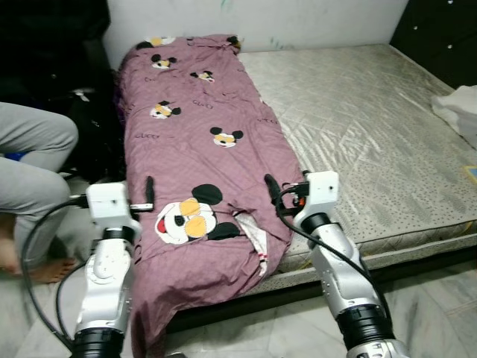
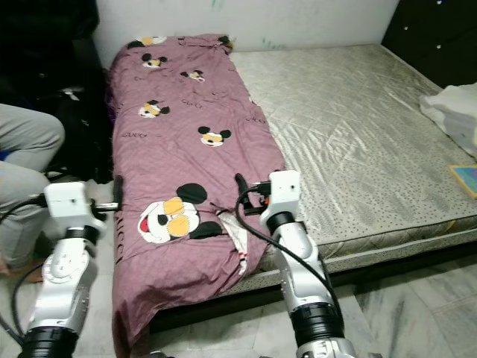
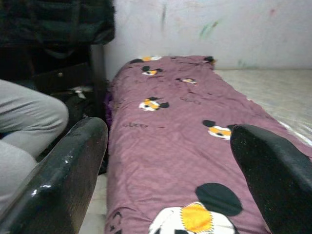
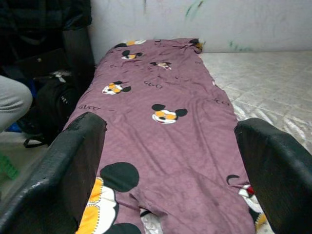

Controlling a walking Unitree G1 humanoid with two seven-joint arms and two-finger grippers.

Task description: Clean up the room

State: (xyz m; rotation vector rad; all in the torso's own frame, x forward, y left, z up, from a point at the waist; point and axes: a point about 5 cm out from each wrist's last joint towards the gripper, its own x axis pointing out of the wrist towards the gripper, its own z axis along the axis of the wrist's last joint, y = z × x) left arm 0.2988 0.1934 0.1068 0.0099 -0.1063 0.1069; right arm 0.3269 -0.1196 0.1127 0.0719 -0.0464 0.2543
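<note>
A mauve blanket point(image 1: 201, 149) printed with cartoon mice lies lengthwise along the left side of a bare grey mattress point(image 1: 365, 127). Its near end hangs over the foot of the bed toward the floor. My left gripper point(image 1: 148, 188) hovers over the blanket's left edge near the foot. It is open, with its black fingers point(image 3: 68, 170) spread wide and nothing between them. My right gripper point(image 1: 270, 183) hovers over the blanket's right edge at the same depth. It is also open, and its fingers point(image 4: 273, 165) frame the blanket point(image 4: 165, 141) below.
A person in grey trousers point(image 1: 33, 156) sits at the left, a bare foot point(image 1: 41, 270) on the floor. A black bag point(image 1: 97, 142) stands beside the bed. White cloth point(image 1: 458, 108) and a coloured flat item point(image 2: 466, 179) lie at the mattress's right edge. A dark headboard point(image 1: 440, 30) stands behind it.
</note>
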